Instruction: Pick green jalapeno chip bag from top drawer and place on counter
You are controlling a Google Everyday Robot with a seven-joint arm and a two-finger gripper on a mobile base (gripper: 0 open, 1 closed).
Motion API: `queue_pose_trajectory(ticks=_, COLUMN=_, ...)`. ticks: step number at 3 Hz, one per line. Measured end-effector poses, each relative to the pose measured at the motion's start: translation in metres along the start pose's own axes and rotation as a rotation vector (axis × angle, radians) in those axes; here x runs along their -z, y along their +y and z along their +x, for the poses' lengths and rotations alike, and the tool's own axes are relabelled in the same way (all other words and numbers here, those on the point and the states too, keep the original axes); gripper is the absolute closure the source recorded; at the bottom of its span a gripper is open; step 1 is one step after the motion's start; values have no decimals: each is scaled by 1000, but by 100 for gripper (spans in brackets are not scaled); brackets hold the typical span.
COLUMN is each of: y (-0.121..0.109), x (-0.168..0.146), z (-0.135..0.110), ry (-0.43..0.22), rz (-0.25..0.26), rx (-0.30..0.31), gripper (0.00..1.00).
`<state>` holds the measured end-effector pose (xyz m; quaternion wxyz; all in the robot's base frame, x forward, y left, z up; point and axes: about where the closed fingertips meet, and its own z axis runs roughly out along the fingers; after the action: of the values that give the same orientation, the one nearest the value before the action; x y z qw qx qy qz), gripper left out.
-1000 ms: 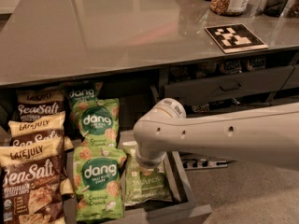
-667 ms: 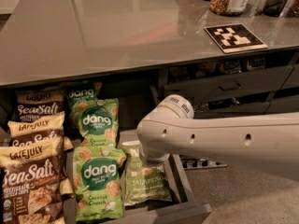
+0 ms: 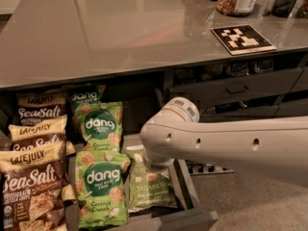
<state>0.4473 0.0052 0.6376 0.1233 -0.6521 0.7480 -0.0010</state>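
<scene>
Tho hidden, tool over "JALAPENO" bag.

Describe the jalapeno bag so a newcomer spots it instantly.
Below the counter, the top drawer holds three rows of bags. The green jalapeno chip bag lies in the rightmost row, under the white arm hiding the gripper: smaller, duller olive than the bright dang bags beside it.

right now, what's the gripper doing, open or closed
gripper: cannot be told; it is low in the drawer over the top of the jalapeno chip bag, hidden by the arm
</scene>
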Motion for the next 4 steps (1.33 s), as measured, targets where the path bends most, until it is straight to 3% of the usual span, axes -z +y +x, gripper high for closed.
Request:
queue_pose_trajectory(ticks=2, y=0, x=0, z=0, ry=0, rz=0, rx=0, gripper=12)
queue_pose_trajectory(ticks=3, y=5, x=-19, z=3, ry=20, rz=-34, rx=-18, gripper=0)
queue_pose_trajectory(ticks=4, y=9, x=-39, z=7, ry=51, rz=-79, rx=-24, gripper=0)
